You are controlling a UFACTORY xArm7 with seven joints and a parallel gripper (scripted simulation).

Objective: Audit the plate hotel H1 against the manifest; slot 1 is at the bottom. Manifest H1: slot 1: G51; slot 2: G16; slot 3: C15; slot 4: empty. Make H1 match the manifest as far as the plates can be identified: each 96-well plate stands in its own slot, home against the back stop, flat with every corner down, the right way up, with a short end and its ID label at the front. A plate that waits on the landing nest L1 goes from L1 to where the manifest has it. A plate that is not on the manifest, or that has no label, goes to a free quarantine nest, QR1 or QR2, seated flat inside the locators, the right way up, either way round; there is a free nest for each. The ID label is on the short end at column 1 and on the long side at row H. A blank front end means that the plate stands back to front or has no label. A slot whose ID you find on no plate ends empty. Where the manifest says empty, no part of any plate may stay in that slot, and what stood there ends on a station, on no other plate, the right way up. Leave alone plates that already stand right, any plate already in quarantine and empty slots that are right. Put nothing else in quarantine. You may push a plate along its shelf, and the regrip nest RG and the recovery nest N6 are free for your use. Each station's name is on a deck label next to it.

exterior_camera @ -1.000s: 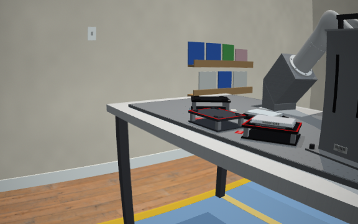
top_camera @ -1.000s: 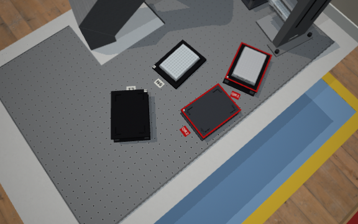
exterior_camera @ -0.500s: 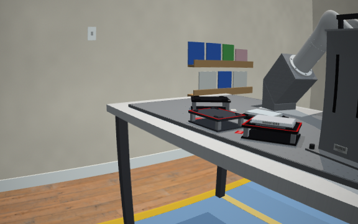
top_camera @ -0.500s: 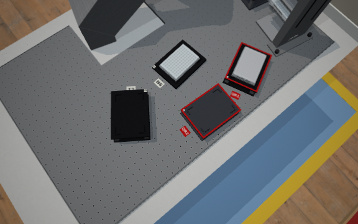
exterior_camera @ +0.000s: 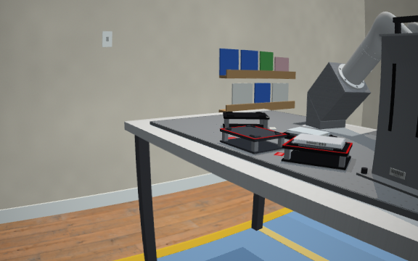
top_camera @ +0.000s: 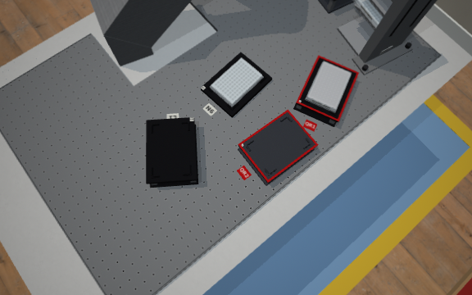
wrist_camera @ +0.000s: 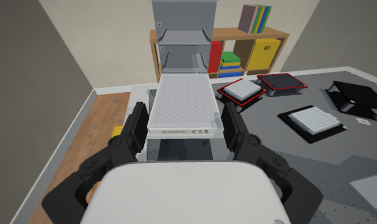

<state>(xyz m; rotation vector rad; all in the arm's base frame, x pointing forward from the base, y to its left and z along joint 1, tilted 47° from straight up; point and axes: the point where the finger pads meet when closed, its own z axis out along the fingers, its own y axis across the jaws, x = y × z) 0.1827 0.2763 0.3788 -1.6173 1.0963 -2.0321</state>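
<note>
In the wrist view my gripper is shut on a white 96-well plate, fingers on its two long sides. The plate is level and the right way up. Its near short end carries a small dark label that I cannot read surely. The plate hotel H1 stands straight ahead beyond the plate's far end; its visible shelves look empty. A pale stand lies partly hidden under the plate. The exterior view shows the hotel from behind, with the gripper hidden.
A plate sits on nest N6. Another plate sits on quarantine nest QR1. QR2 holds nothing. A black raised nest stands left of them with nothing on it. The table edge runs close on the wrist view's left.
</note>
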